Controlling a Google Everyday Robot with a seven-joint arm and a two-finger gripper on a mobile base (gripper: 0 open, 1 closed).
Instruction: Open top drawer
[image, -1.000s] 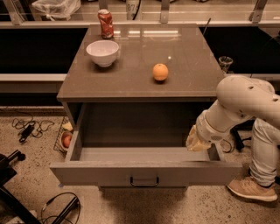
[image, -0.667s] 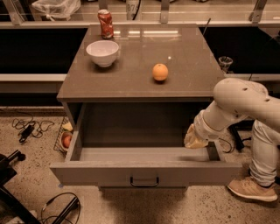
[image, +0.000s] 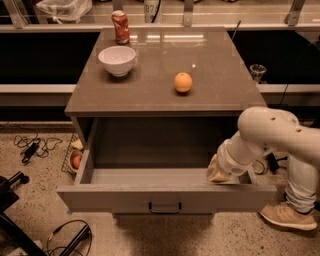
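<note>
The top drawer (image: 165, 197) of the grey-brown cabinet stands pulled far out, its deep plain box open and empty. A small black bar handle (image: 164, 207) sits at the centre of its front. My gripper (image: 218, 173) is at the end of the white arm, reaching into the drawer's right inner corner just behind the front panel. The front panel hides its tip.
On the cabinet top (image: 165, 70) stand a white bowl (image: 117, 59), a red can (image: 120, 27) and an orange (image: 183, 82). A person's leg and shoe (image: 287, 215) are at the right. Cables (image: 32, 145) and a basket with fruit (image: 75, 157) lie on the floor at left.
The arm has shifted slightly left and deeper into the drawer's right corner. The drawer stays pulled out as before.
</note>
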